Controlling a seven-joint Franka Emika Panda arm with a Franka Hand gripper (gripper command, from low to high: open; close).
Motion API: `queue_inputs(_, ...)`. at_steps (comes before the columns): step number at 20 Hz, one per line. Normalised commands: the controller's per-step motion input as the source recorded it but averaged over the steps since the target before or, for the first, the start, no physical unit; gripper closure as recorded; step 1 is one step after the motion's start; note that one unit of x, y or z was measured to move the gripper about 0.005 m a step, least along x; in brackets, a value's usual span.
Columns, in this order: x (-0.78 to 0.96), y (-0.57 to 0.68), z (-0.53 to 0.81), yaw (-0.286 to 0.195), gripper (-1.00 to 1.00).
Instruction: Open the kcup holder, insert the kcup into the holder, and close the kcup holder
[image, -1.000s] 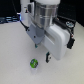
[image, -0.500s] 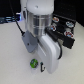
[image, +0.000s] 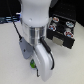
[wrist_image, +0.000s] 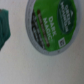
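While the arm hangs low over the white desk (image: 10, 55), the gripper (image: 36, 64) sits right above the kcup (wrist_image: 54, 26). Only a bit of green peeks out beside the gripper in the exterior view. I can tell the fingers are spread (the wrist view shows one well off to the left of the pod). The pod lies on the desk, well apart from the kcup holder (image: 64, 37) near the far edge, whose drawer looks pulled out. To grab well, I think it should center on the green top, go straight down slowly, then pinch the sides softly.
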Motion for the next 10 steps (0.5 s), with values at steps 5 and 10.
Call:
queue_inputs(5, 0.07, -0.12, -0.05, -0.066, -1.00)
queue_inputs(10, 0.19, -0.08, 0.00, -0.094, -1.00)
